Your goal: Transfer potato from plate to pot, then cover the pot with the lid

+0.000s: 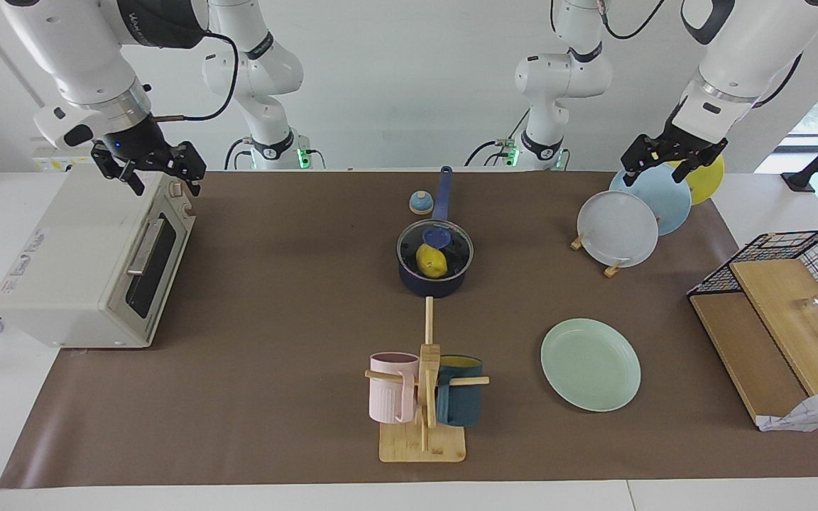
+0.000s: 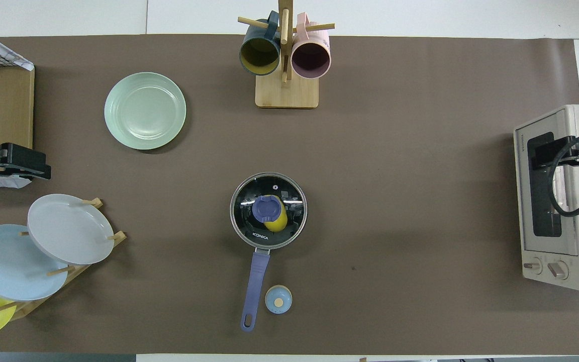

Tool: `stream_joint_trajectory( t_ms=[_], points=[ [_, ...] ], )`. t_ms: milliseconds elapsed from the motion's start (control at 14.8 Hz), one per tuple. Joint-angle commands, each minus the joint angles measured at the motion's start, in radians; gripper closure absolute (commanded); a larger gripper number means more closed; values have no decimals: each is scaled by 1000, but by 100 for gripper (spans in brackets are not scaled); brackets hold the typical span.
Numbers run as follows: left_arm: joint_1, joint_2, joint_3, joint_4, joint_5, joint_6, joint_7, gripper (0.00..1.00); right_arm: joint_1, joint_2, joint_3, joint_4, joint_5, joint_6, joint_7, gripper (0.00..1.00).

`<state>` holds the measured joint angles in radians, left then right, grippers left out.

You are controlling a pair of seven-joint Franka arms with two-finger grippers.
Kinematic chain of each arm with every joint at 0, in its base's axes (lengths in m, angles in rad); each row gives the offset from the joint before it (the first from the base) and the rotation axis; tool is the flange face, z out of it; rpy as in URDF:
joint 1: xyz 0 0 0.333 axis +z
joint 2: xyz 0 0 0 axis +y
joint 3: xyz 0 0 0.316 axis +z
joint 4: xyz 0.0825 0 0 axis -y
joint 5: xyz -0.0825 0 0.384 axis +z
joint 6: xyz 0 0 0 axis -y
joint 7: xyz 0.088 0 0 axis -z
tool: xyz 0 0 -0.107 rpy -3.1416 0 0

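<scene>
The dark navy pot (image 1: 430, 285) (image 2: 249, 234) stands mid-table, its blue handle (image 2: 255, 284) pointing toward the robots. The glass lid (image 1: 454, 245) (image 2: 289, 193) sits on the pot. Through it shows the yellow potato (image 1: 432, 262) (image 2: 278, 222), inside the pot. The mint-green plate (image 1: 591, 364) (image 2: 145, 110) lies bare, farther from the robots, toward the left arm's end. My right gripper (image 1: 160, 181) (image 2: 546, 151) hangs open over the toaster oven, holding nothing. My left gripper (image 1: 654, 170) (image 2: 30, 167) waits open over the plate rack.
A toaster oven (image 1: 89, 262) stands at the right arm's end. A rack of upright plates (image 1: 618, 227) and a wire basket with wooden boards (image 1: 792, 284) stand at the left arm's end. A mug tree (image 1: 423, 397) stands farther out than the pot. A small bell (image 1: 420, 203) sits beside the handle.
</scene>
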<state>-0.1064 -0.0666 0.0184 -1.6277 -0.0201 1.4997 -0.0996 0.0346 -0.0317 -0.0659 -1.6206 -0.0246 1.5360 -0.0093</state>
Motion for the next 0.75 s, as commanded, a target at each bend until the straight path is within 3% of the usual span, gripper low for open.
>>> stream_joint_trajectory(
  t_ms=[0,678],
  points=[
    [10,-15,-8,-17,12,16,-11,0,-12,-16,11,-7,11,-4,-24,0],
    [8,-15,-8,-17,12,16,-11,0,-12,-16,21,-8,11,9,-23,0]
  ],
)
